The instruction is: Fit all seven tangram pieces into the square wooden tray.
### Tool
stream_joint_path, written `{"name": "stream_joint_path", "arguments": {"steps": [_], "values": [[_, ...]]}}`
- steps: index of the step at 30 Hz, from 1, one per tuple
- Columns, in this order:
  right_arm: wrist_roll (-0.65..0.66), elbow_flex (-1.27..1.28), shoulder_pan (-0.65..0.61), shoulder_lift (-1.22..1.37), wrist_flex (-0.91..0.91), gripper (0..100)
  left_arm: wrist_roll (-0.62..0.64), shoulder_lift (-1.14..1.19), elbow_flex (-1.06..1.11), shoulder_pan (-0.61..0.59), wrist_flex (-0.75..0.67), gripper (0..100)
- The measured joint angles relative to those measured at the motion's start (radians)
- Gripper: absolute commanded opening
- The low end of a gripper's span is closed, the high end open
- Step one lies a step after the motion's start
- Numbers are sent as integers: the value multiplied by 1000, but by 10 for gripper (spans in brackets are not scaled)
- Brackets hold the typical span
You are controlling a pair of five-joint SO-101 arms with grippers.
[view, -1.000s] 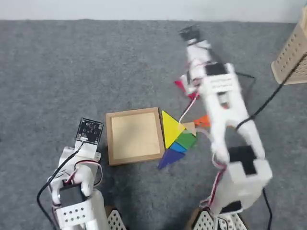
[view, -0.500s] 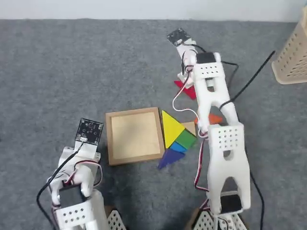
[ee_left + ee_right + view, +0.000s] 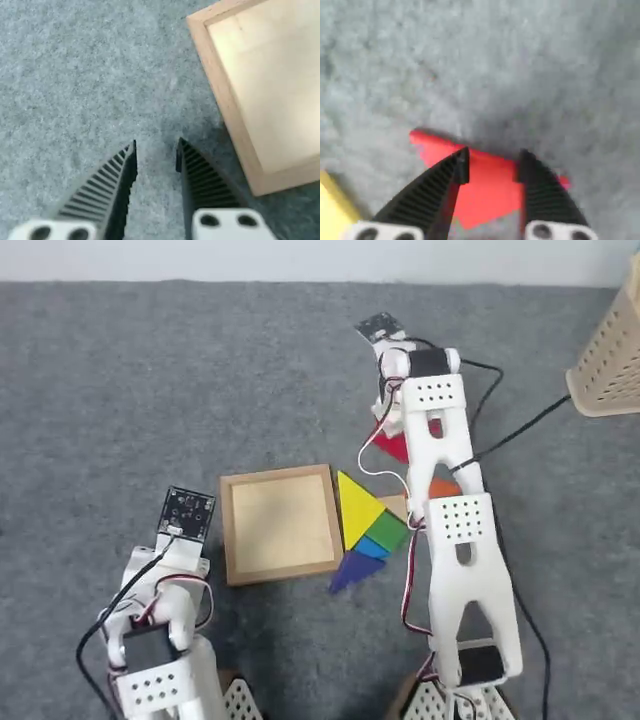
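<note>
— Where does your right pincer (image 3: pixel 493 156) stand?

— Narrowly parted, low over the red piece (image 3: pixel 487 192). Its fingers cover part of that piece, and you can't tell whether they touch it. From above, the right arm (image 3: pixel 440 430) hides most of it.

— And the others?

— All outside the tray (image 3: pixel 226 530): the yellow piece (image 3: pixel 357 508), green piece (image 3: pixel 390 530), blue piece (image 3: pixel 368 547) and purple piece (image 3: pixel 352 568) cluster just beside it. The orange piece (image 3: pixel 445 487) is half hidden by the arm. Your left pincer (image 3: pixel 156 147), slightly open, hovers over the grey surface (image 3: pixel 75 75) near the tray's corner.

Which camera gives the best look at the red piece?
The right wrist view: the red piece lies close up, under the open end effector. The high view shows a sliver of it beside the arm. The left wrist view looks at the tray corner and carpet.
</note>
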Motion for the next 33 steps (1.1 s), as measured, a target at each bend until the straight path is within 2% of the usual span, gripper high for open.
{"name": "stream_joint_path", "arguments": {"steps": [6,12,16,22,27,30,33], "values": [[-140,40,-14,-5,5,102,0,0,0,0,0,121],[-249,193,-69,-104,5,102,0,0,0,0,0,121],[-279,370,-98,-226,5,102,0,0,0,0,0,121],[-282,497,-150,-465,6,101,0,0,0,0,0,121],[-230,664,-161,-664,2,101,0,0,0,0,0,121],[-121,829,-172,-763,-61,104,0,0,0,0,0,121],[43,1051,-193,-855,-189,106,0,0,0,0,0,121]]}}
